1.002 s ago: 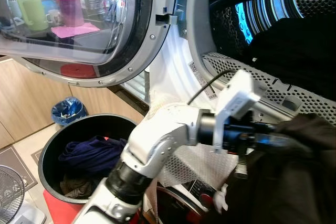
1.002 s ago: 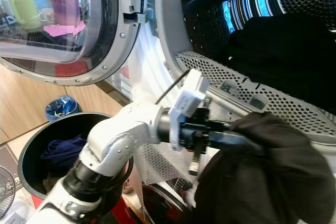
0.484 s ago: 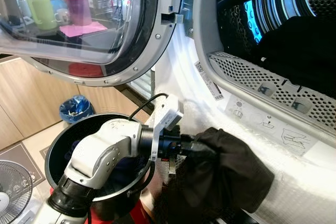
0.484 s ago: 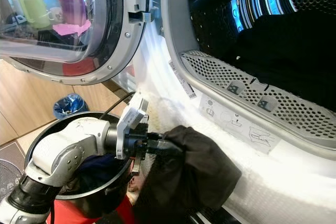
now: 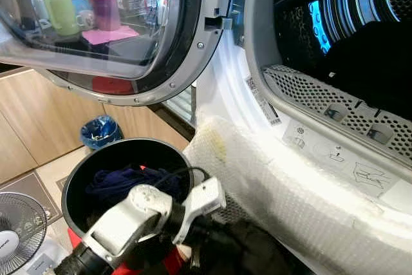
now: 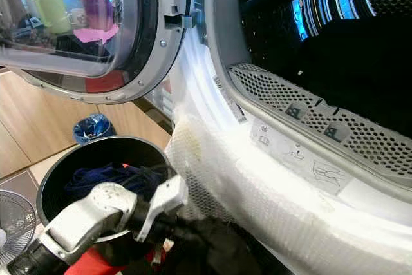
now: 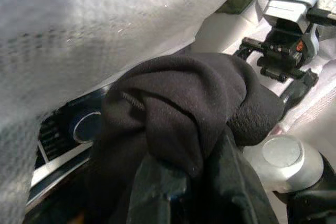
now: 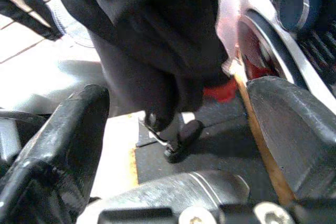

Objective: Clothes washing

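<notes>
While the washer door [image 5: 116,30] stands swung open beside the drum [image 5: 347,37], the left gripper [image 7: 173,192] sits low, below the bubble-wrapped front lip [image 5: 290,191], its fingers clamped on a black garment [image 7: 178,114] that bunches over them. This garment hangs just beside the black laundry bucket [image 5: 74,178], which holds dark blue clothes [image 5: 122,181]. More dark laundry [image 5: 376,56] lies inside the drum. From the wrist view, the right gripper [image 8: 173,129] has its fingers spread wide, holding nothing, near the hanging garment.

Beside me stood pale wood cabinets [image 5: 29,136], a tiled floor [image 5: 48,175] and a white fan [image 5: 16,230]
</notes>
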`<state>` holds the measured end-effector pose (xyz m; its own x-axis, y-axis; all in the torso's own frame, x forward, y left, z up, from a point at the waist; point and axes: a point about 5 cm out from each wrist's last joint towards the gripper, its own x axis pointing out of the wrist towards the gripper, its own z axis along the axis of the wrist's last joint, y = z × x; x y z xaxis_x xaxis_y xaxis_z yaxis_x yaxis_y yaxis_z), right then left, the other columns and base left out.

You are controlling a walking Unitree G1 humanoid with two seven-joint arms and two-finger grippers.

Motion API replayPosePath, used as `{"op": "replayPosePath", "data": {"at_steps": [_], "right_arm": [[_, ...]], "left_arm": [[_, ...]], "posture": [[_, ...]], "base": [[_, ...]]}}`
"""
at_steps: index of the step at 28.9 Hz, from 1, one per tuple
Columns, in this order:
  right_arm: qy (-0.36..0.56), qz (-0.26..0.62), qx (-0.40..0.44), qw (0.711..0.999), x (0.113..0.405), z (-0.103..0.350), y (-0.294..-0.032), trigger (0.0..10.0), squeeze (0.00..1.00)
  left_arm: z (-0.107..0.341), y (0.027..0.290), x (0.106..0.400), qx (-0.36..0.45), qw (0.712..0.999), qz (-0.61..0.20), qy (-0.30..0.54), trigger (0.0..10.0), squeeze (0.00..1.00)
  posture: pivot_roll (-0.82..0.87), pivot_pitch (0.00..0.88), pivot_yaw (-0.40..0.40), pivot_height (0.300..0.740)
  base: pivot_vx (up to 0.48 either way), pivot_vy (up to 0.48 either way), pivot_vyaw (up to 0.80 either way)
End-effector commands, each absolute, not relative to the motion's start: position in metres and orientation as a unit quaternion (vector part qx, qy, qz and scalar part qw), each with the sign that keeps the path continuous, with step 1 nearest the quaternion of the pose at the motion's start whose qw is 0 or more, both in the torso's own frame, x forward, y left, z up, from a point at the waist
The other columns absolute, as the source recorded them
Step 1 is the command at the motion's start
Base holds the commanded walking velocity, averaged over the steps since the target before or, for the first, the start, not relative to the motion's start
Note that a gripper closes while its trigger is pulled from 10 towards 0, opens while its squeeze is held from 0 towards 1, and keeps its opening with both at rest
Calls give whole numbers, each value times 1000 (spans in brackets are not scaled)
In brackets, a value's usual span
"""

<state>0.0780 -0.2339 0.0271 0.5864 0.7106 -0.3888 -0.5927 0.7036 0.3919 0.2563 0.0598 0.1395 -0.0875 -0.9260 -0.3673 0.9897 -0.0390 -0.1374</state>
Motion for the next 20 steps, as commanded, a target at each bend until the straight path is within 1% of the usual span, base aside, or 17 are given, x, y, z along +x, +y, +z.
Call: {"op": "replayPosePath", "data": {"at_steps": [1, 5, 6, 9, 12, 13, 17, 20], "right_arm": [[266, 376, 105, 881, 83, 30, -223, 10000, 1000], [265, 378, 95, 882, 87, 30, -215, 10000, 1000], [264, 386, 90, 879, 90, 31, -206, 10000, 0], [266, 398, 76, 875, 97, 26, -193, 10000, 0], [257, 406, 99, 872, 100, 29, -184, 10000, 0], [256, 415, 106, 867, 101, 30, -179, 10000, 0], [256, 423, 115, 861, 102, 31, -174, 10000, 0], [261, 418, 118, 862, 109, 25, -169, 10000, 0]], "left_arm": [[138, 47, 252, 112, 646, -737, 167, 0, 0], [136, 37, 249, 107, 635, -748, 163, 0, 0], [133, 29, 247, 111, 626, -755, 158, 0, 0], [132, 15, 245, 115, 623, -759, 150, 0, 0], [133, 9, 246, 121, 621, -762, 138, 0, 0], [136, 6, 246, 118, 619, -765, 131, 0, 0], [138, 1, 247, 117, 622, -764, 124, 0, 0], [140, -7, 248, 115, 631, -759, 111, 0, 0]], "posture": [[206, 68, -49, 740], [199, 57, -54, 740], [192, 38, -56, 740], [191, 28, -56, 740], [195, 19, -59, 740], [195, 19, -59, 740], [201, 10, -64, 740], [206, 6, -67, 740]], "base": [[0, 0, 0], [0, 0, 0], [0, 0, 0], [0, 0, 0], [0, 0, 0], [0, 0, 0], [0, 0, 0], [0, 0, 0]]}}
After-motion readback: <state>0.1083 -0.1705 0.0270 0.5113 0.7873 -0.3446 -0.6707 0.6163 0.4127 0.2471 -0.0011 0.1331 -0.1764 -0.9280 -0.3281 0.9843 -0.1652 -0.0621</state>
